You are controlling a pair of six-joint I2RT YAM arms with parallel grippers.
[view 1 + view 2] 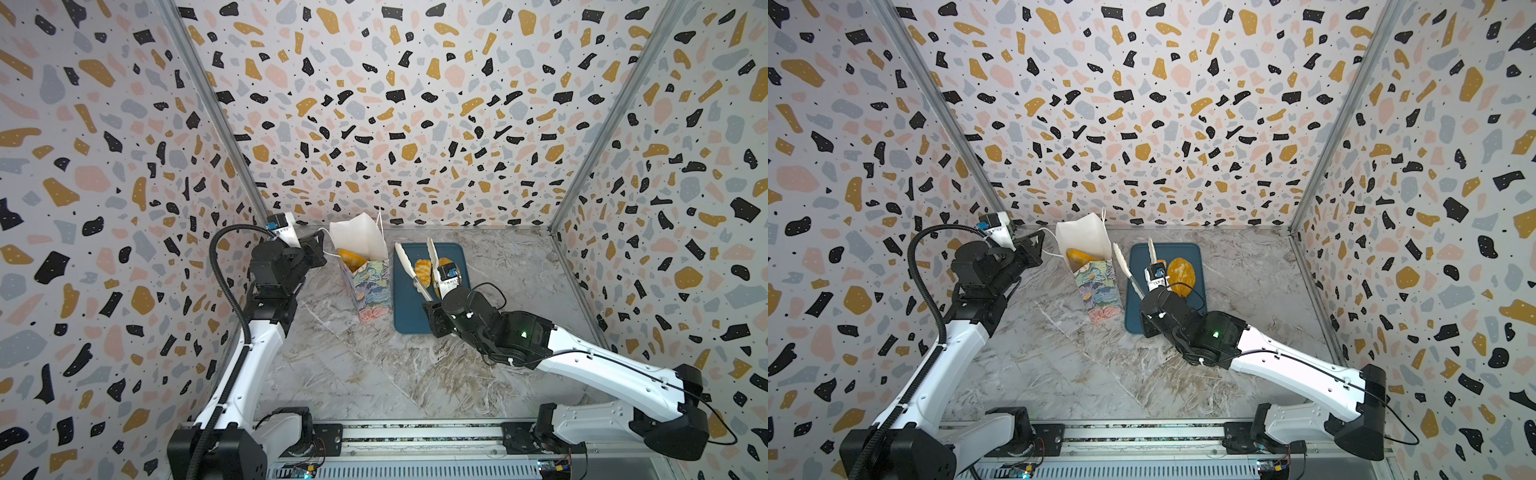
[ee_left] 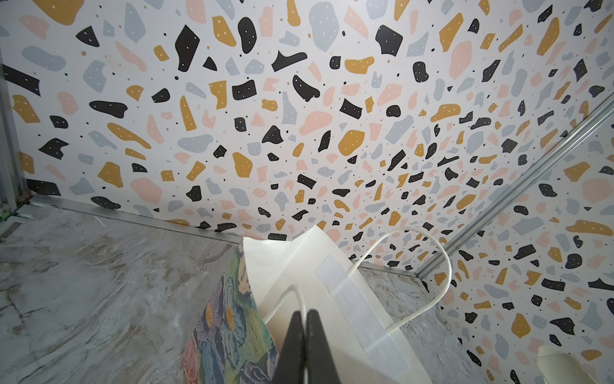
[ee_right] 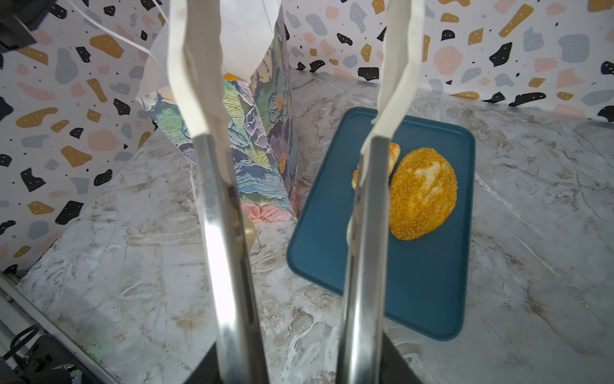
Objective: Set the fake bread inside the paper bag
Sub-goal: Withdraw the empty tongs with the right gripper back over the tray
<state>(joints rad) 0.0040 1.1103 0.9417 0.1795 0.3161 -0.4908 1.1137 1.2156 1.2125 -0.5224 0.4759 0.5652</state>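
Bread [image 1: 349, 257] sits in paper bag [image 1: 370, 286] and tray [image 1: 409, 320]; left claw [image 2: 304, 316] pinches cord [image 2: 300, 294], right claw [image 1: 432, 309] grips tongs [image 3: 226, 232].

1 floral paper bag [image 1: 370, 291]; 1 dark-blue flat tray [image 3: 428, 292]; 1 seeded oval loaf [image 3: 422, 194]; 1 ridged golden pastry [image 1: 423, 269]; 1 yellow bread [image 1: 350, 256] inside bag; 1 white-tipped steel tongs [image 3: 226, 232].

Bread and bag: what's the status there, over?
Left gripper shut on handle of bag. Right gripper holds tongs, tips spread, empty. Loaf and pastry on tray; bread in bag. Nothing in the way.
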